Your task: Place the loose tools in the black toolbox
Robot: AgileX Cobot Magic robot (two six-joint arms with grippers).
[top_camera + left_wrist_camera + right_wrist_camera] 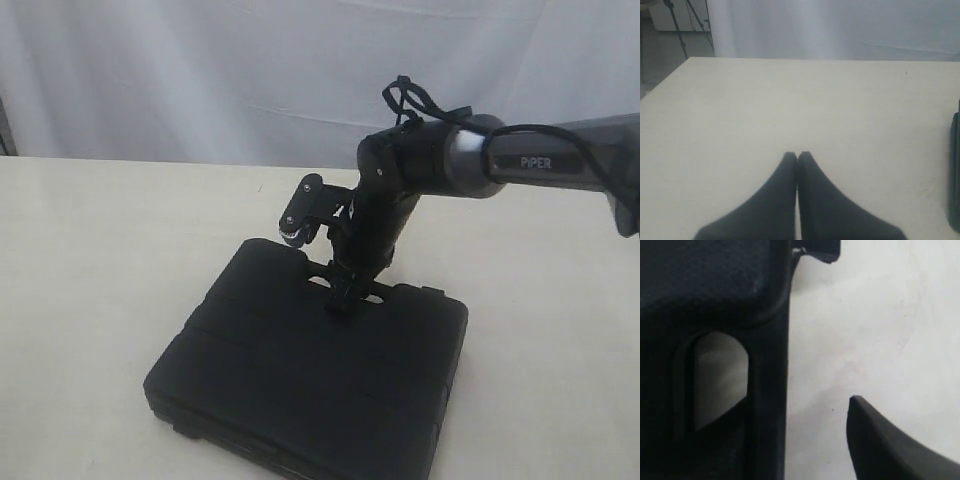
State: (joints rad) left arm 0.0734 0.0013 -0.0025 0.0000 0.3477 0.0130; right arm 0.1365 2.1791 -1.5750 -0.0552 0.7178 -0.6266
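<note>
Exterior view: black toolbox (300, 390) closed; right claw (343, 303) parted at its handle

Black-and-grey arm (520, 160) marked PIPER, with looped black cable (404, 98).

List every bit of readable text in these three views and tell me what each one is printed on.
"PiPER": white lettering on the grey forearm section of the right arm, exterior view.
No other text can be read. The black toolbox shows no label or marking, and neither wrist view shows any writing.
</note>
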